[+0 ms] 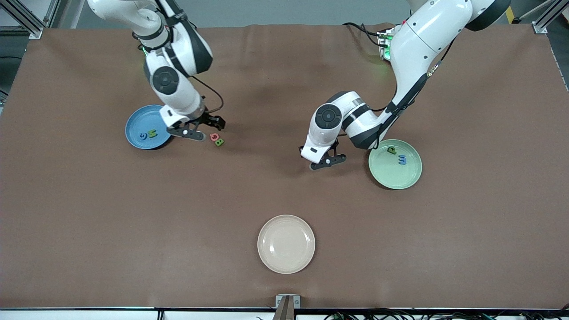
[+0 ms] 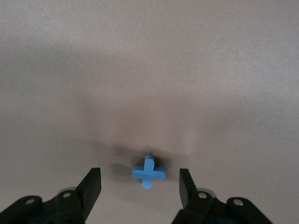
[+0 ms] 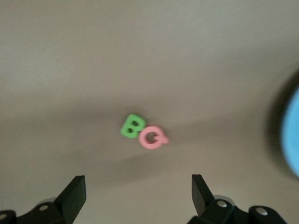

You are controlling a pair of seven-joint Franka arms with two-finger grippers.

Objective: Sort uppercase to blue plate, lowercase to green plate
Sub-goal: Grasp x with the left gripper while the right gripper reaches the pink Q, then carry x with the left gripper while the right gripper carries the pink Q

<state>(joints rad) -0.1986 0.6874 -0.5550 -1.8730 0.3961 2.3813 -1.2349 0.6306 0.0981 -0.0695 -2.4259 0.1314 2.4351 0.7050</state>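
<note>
The blue plate holds two uppercase letters, a blue G and a green N. Beside it on the cloth lie a pink round letter and a green B, touching each other. My right gripper hangs open well above the cloth. The green plate carries two lowercase letters, a green p and a blue m. My left gripper is low over the cloth, open, with a blue x between its fingers, untouched.
A cream plate sits nearer the front camera, midway along the table. Brown cloth covers the whole table. The blue plate's rim shows at the edge of the right wrist view.
</note>
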